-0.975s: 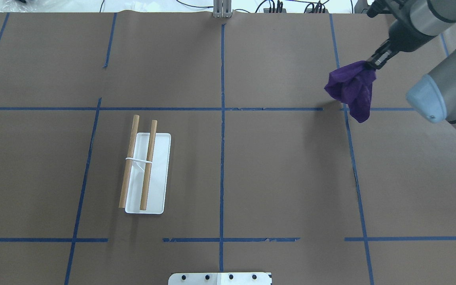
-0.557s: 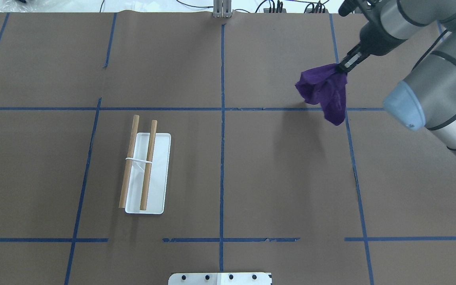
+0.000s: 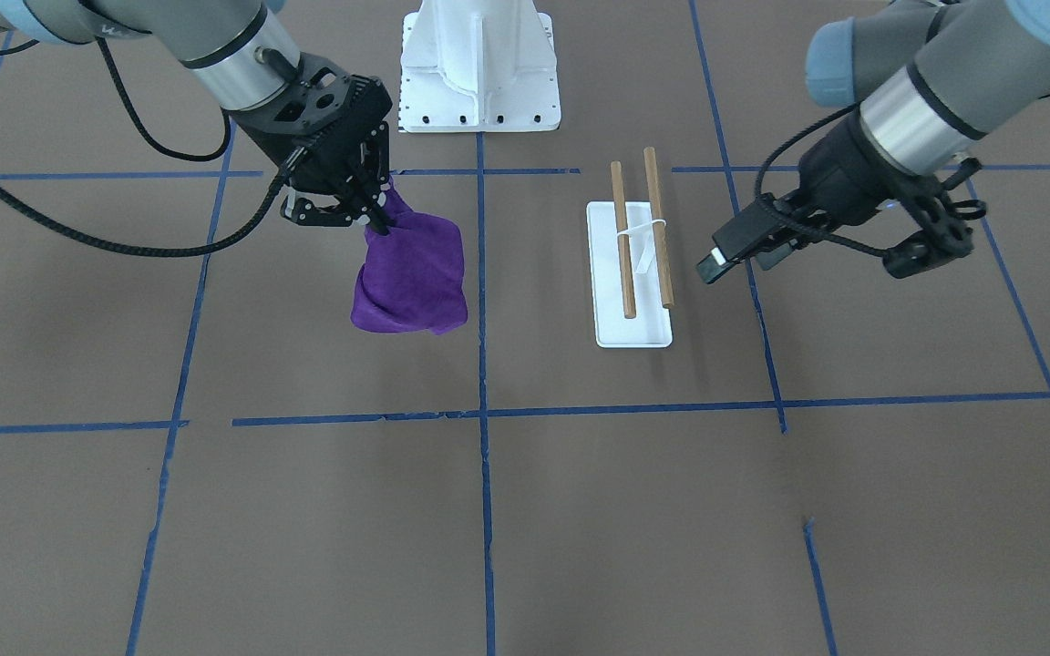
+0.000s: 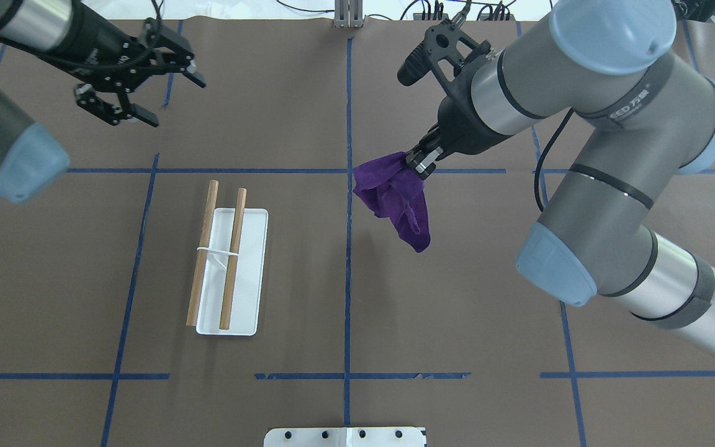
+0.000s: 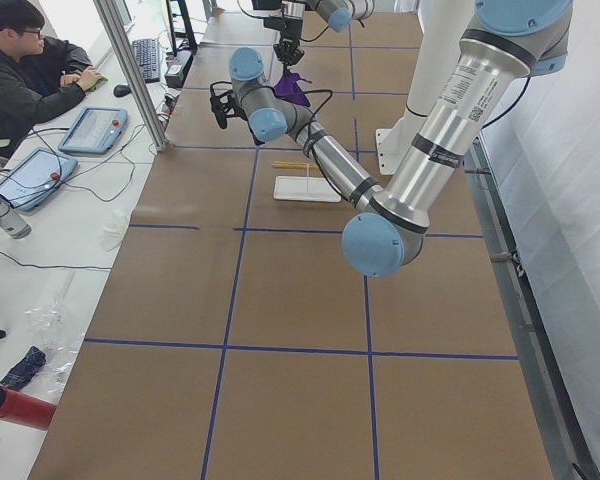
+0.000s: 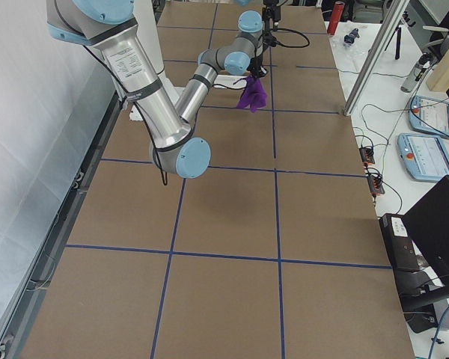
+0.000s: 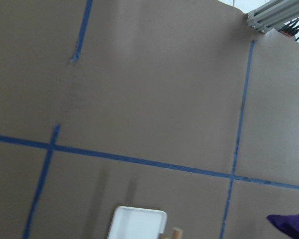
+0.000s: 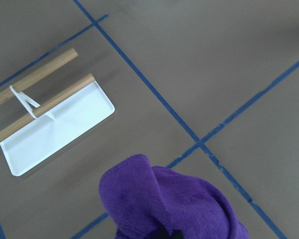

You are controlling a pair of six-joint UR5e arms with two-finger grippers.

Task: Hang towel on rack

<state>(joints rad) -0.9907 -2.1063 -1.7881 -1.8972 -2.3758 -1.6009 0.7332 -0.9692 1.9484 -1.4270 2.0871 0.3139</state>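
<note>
The purple towel (image 4: 398, 202) hangs bunched from my right gripper (image 4: 418, 166), which is shut on its top, above the table just right of the centre tape line. In the front view the towel (image 3: 411, 273) hangs below the same gripper (image 3: 377, 221). The rack (image 4: 231, 267) stands on the left half of the table, with a white base and two brown rods, both bare. It also shows in the front view (image 3: 634, 264) and the right wrist view (image 8: 55, 124). My left gripper (image 4: 174, 100) is open and empty, up in the air beyond the rack.
The white bolted robot pedestal (image 3: 479, 73) is at the near edge. A metal post (image 4: 348, 15) and cables sit at the far edge. An operator (image 5: 20, 70) sits at a side desk with tablets. Blue tape lines (image 4: 348, 279) grid the brown table.
My right gripper has carried the towel left and nearer, from the far right toward the table's centre. My left arm has come into view at the far left, gripper open.
</note>
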